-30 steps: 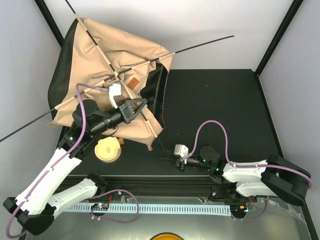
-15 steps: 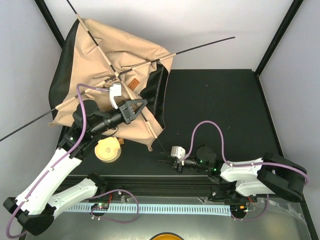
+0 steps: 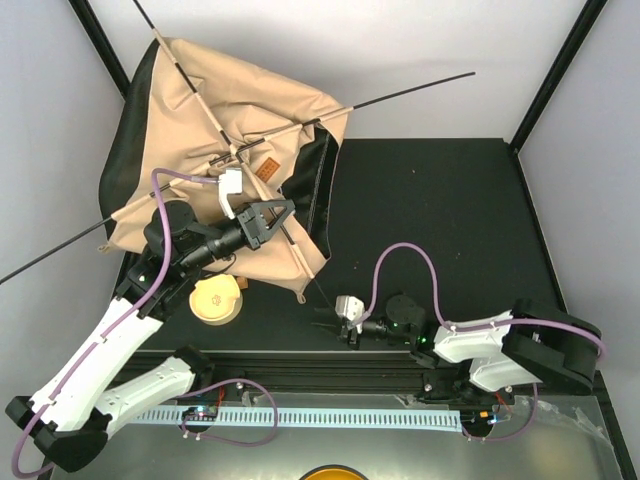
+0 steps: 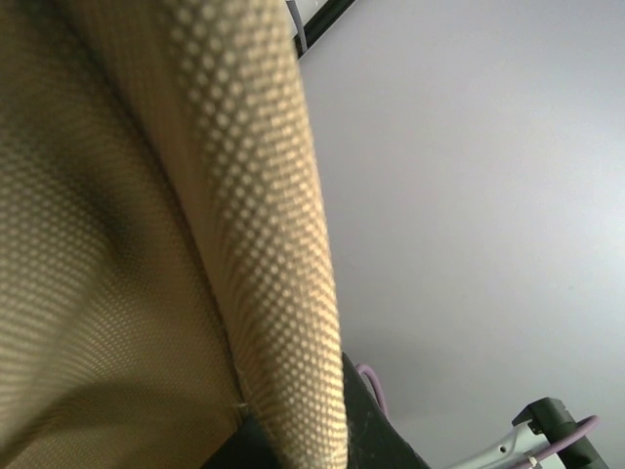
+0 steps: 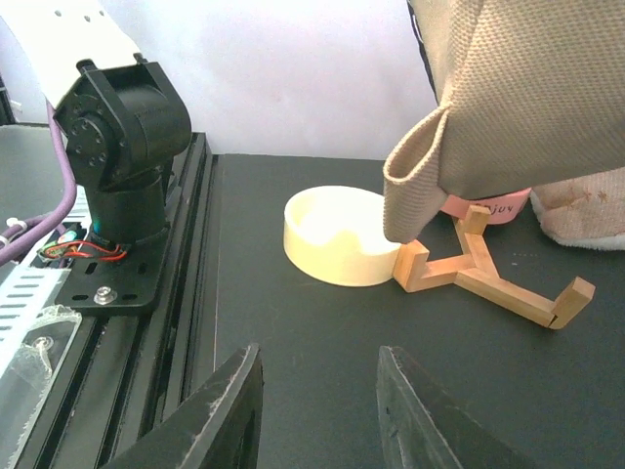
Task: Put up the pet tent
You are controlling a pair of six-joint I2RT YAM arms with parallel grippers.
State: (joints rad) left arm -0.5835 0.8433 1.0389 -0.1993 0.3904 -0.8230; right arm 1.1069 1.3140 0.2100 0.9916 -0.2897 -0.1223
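The pet tent (image 3: 240, 110) lies half-collapsed at the table's back left, tan canvas with black lining and a brown label patch (image 3: 265, 167). Thin black poles (image 3: 400, 92) cross over it and stick out past its edges. My left gripper (image 3: 283, 215) is shut on the tent's tan pole sleeve near its front corner. Tan weave (image 4: 254, 244) fills about half of the left wrist view and partly hides the jaws. My right gripper (image 3: 330, 324) is low over the black table near the front edge, open and empty (image 5: 317, 401). The tent's hanging corner (image 5: 430, 186) is just ahead of it.
A cream round dish (image 3: 217, 298) (image 5: 337, 234) sits by the tent's front corner, with a wooden stand (image 5: 488, 278) and something pink (image 5: 488, 207) under the fabric. The left arm's base (image 5: 122, 147) and the front rail (image 3: 330, 365) border the near edge. Black frame posts (image 3: 555, 75) flank the table.
My right gripper has slid left along the near edge toward the tent's front corner, its jaws narrowing slightly. The left gripper and tent have stayed put.
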